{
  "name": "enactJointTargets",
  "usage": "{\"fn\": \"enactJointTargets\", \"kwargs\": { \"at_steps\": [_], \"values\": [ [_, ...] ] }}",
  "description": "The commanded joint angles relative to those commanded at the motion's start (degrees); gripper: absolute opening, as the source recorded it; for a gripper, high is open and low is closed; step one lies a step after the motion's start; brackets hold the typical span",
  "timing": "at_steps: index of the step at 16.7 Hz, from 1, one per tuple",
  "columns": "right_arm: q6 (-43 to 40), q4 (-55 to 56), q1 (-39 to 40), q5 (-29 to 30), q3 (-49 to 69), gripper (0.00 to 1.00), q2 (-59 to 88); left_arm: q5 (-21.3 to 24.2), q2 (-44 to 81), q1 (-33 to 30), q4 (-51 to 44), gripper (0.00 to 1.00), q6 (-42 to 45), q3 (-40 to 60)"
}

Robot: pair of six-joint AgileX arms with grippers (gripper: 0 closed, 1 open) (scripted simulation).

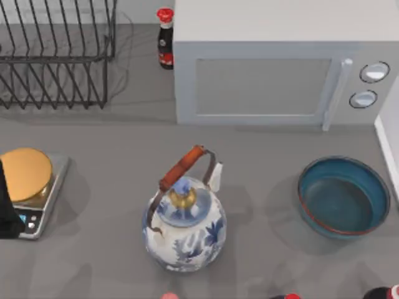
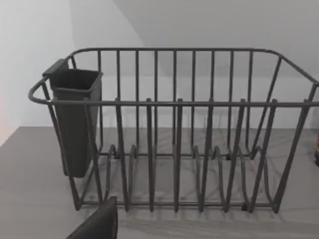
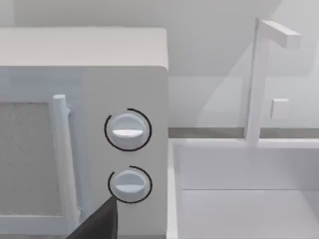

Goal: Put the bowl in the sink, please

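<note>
Nothing was done yet by my reckoning; the bowl (image 1: pixel 343 197) sat empty on the counter at the right, near the sink (image 3: pixel 239 199), untouched; whether either claw was spread or pressed together I could not tell. Microwave (image 1: pixel 268 68) stood behind the bowl; teapot (image 1: pixel 184 224) mid-counter, well apart; neither blocked the short carry.

A rendered kitchen counter: microwave (image 1: pixel 274 78), wire dish rack (image 2: pixel 174 129), sink (image 3: pixel 249 189) with faucet (image 3: pixel 259 79), teapot (image 1: pixel 184 224).
</note>
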State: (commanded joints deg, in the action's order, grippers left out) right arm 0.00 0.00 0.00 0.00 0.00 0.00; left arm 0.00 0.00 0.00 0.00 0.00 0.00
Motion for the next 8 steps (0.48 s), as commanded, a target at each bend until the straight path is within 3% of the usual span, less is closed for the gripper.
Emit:
{"fn": "enactJointTargets", "kwargs": {
  "at_steps": [4,8],
  "values": [
    [0.3,-1.69,0.28,-0.03,1.79,1.0,1.85,0.0,0.0,0.0,0.0,1.0,0.0,0.0],
    [1.85,-10.55,1.54,0.01,12.02,1.0,12.79,0.0,0.0,0.0,0.0,1.0,0.0,0.0]
  ]
}}
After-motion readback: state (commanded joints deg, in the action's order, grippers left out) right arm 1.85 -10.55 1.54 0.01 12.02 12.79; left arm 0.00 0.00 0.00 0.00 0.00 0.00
